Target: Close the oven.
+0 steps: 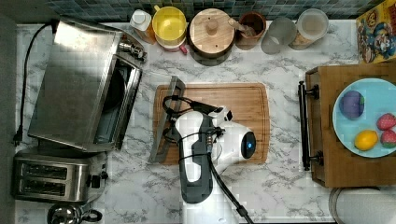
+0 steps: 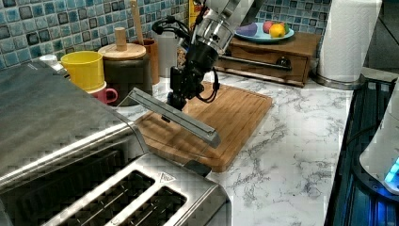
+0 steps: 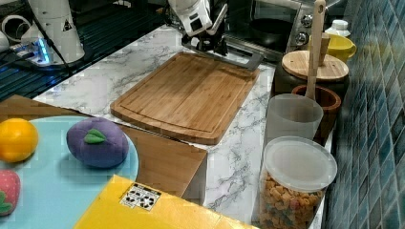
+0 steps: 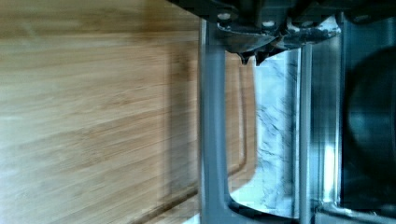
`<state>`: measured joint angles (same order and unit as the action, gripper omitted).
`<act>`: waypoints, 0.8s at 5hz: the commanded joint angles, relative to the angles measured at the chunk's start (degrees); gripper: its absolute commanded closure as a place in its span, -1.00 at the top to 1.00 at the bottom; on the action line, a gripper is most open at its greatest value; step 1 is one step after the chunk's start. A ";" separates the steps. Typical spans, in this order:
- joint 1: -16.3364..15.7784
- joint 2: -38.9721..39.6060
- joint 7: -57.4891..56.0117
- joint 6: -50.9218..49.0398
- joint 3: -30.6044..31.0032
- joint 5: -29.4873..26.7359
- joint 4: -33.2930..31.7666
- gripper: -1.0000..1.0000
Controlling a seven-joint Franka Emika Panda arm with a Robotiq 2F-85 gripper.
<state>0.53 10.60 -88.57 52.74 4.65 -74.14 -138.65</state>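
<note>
While the oven (image 1: 74,84) sits at the top view's left edge of the marble counter (image 1: 289,65), its glass door is dropped open, with the metal bar handle (image 1: 167,120) reaching out over the near edge of the wooden cutting board (image 1: 243,107). In the left view the gripper (image 2: 176,96) is right at the handle (image 2: 176,115), coming down on it from above, about mid-bar. In the wrist view the fingers are shut together beside the bar (image 4: 212,140), not around it; cannot tell if the pads actually touch the metal. The right view shows the gripper (image 3: 210,45) at the handle (image 3: 236,59), with the oven cavity (image 3: 267,24) dark behind it and 2 knobs visible on the panel.

A 2-slot toaster (image 1: 56,177) sits just beside the oven, toward the top view's bottom. A yellow mug (image 1: 169,23), a lidded wooden pot (image 1: 211,30) and a cereal jar (image 1: 310,28) line the tiled back wall. At the top view's right, a wooden drawer unit (image 1: 327,154) holds a blue plate (image 1: 373,93) with toy fruit, well apart from the gripper.
</note>
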 commanded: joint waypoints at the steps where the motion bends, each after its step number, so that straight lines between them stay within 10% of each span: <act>1: -13.62 -2.08 25.59 5.96 12.90 20.24 20.80 -1.00; 3: -14.00 -2.98 29.19 9.15 15.44 22.53 23.19 -1.00; 4: -13.97 -2.08 37.99 8.69 16.77 34.24 25.74 -1.00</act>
<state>-2.24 8.95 -59.42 62.16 10.05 -42.69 -133.62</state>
